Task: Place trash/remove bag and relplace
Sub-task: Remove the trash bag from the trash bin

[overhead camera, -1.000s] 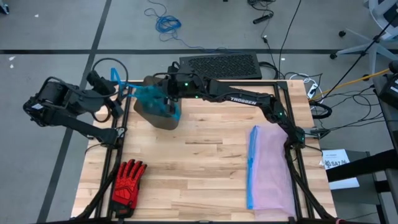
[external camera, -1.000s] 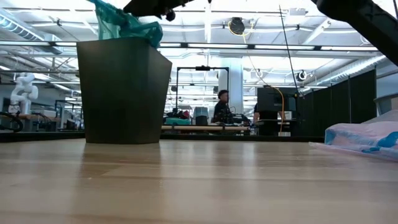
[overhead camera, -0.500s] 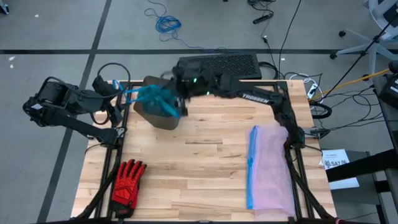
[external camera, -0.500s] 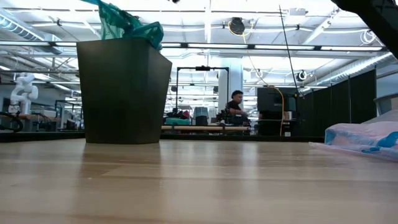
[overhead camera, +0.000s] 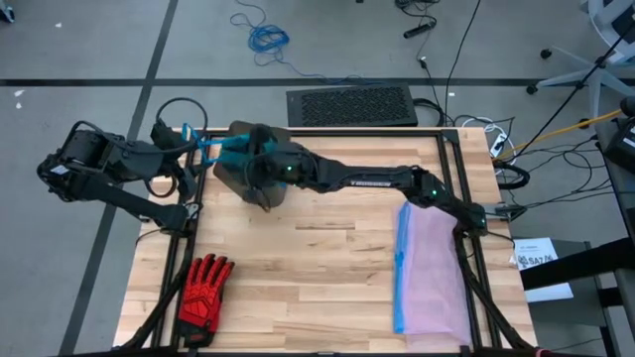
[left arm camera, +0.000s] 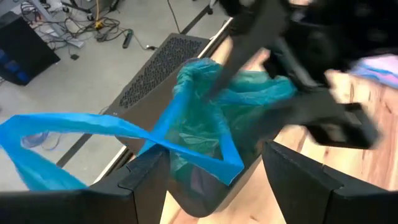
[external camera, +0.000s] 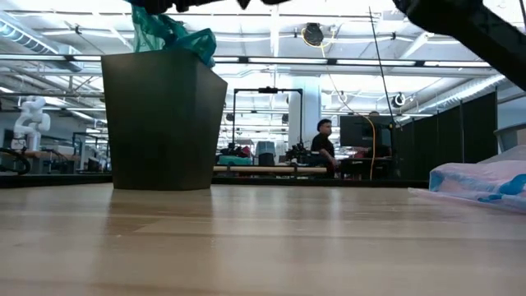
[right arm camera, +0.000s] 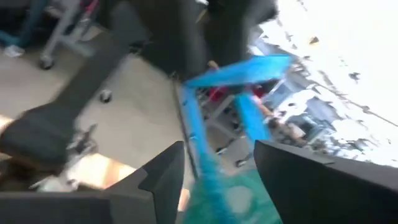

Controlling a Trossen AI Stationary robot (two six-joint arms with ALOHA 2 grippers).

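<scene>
The teal-green bag point(overhead camera: 238, 151) sits in a dark bin point(external camera: 164, 123) at the table's far left, and its bunched top point(external camera: 168, 33) sticks up above the rim. A blue drawstring point(overhead camera: 206, 144) runs from the bag to my left gripper point(overhead camera: 187, 149), which is open just left of the bin. My right gripper point(overhead camera: 263, 171) hovers open over the bin's mouth. In the right wrist view the drawstring point(right arm camera: 242, 71) and the teal plastic point(right arm camera: 230, 199) show between its fingers point(right arm camera: 161, 174). No trash shows in any view. My left gripper point(left arm camera: 214, 180) is open, with the blue drawstring's loop point(left arm camera: 112, 127) passing round the outer side of one finger point(left arm camera: 143, 180), hooked rather than pinched. The strap stretches from there to the bag's top point(left arm camera: 205, 74). My right gripper: I cannot tell whether it touches the bag or drawstring.
A pale lilac bag with a blue rim point(overhead camera: 432, 268) lies flat along the table's right side, also seen as the lilac bag point(external camera: 477, 181). A red-and-black glove point(overhead camera: 203, 288) lies near the left front corner. A black mat point(overhead camera: 352, 104) lies beyond the far edge. A person point(external camera: 326, 144) stands in the room behind.
My right gripper pulled away from the bin toward the far edge, then swung back toward the near-left and now sits over the bin's mouth. The blue drawstring loop at my left gripper stood up before and now lies lower. The bin has stayed put.
</scene>
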